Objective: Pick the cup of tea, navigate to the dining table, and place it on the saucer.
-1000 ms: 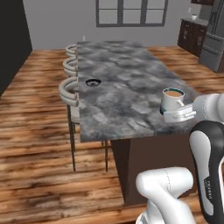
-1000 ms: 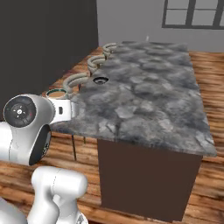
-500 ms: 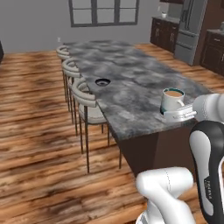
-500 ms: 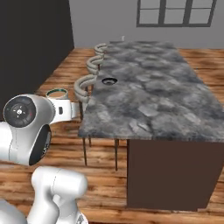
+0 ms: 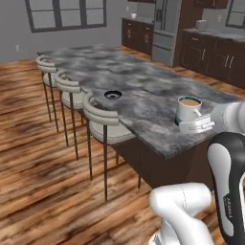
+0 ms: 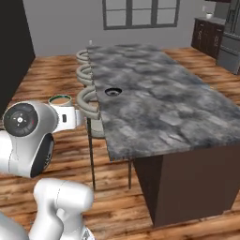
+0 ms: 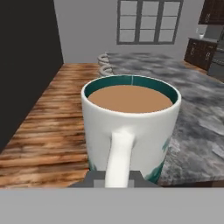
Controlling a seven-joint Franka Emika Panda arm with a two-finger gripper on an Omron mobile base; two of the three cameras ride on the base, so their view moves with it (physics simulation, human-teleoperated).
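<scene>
One pincer point(image 5: 195, 125) grips the cup of tea point(image 5: 188, 109) upright, beside the table point(image 5: 143, 91), saucer point(image 5: 112, 94) well apart.

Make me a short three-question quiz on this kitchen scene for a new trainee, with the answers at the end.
1. True or false: the cup is held in the gripper, upright, with tea in it.
2. Where does the saucer sit? A) on the table, near the edge with the stools; B) on the floor; C) on a stool seat.
3. Fill in: along the table's near long side stand ___ stools.

Key:
1. True. The hand view shows the cup level, brown tea near the rim, handle toward the camera.
2. A.
3. Three.
</scene>
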